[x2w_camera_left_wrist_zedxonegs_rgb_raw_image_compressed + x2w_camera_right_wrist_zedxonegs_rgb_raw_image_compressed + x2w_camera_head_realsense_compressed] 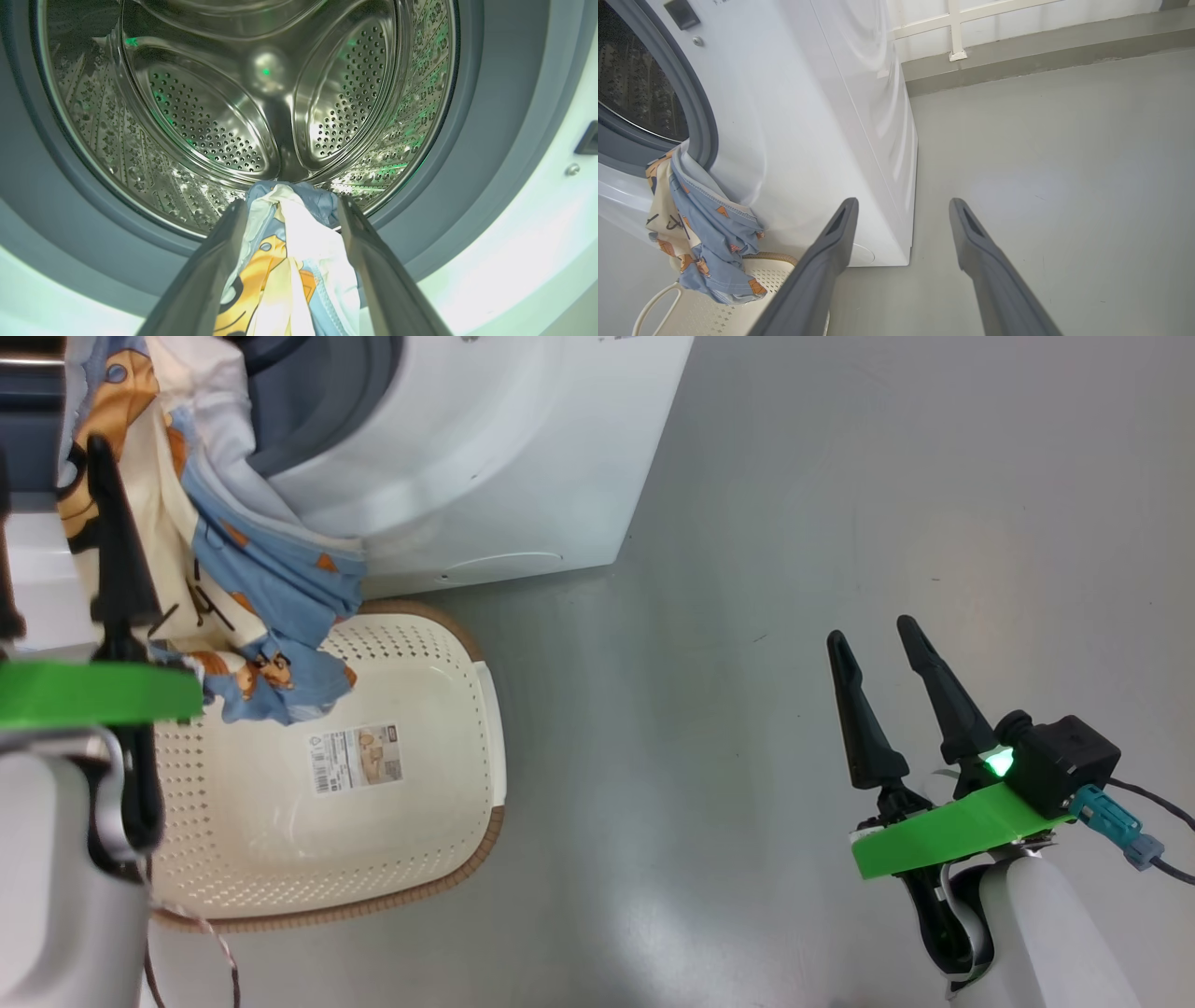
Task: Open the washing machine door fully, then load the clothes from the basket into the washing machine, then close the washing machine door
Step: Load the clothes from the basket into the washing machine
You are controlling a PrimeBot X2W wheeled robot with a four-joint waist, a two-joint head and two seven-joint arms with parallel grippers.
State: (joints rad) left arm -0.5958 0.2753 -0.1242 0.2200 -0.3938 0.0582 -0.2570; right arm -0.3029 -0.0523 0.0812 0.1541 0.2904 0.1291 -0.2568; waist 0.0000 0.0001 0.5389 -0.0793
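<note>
The left gripper (290, 203) has its two long dark fingers spread wide and points straight into the big white boxy front-loading washing machine (523, 457). Beyond and below those fingers lie the soft light-blue clothes (299, 242), printed with orange-brown bears and mixed with cream-white fabric. Just past the fingertips the fabric reaches the lip of the perforated steel drum (205, 116). The drum opens ahead of and above this gripper, ringed by the grey rubber gasket (490, 116). In the head view the rest of the clothes hang from the opening to the right of this gripper's fingers and down over the machine's white front. Their lower end dangles over the far part of the small cream-white perforated plastic basket with a brown woven-look rim (467, 747). The basket sits on the glossy grey floor (794, 523) below the left gripper, just beside the machine's foot, with a rectangular label sticker (358, 758) showing on its bare bottom. The right gripper (870, 630) hovers well apart to the right of the left one, above the floor, its fingers wide with nothing between them. The machine's white side lies ahead of it and to its left.
</note>
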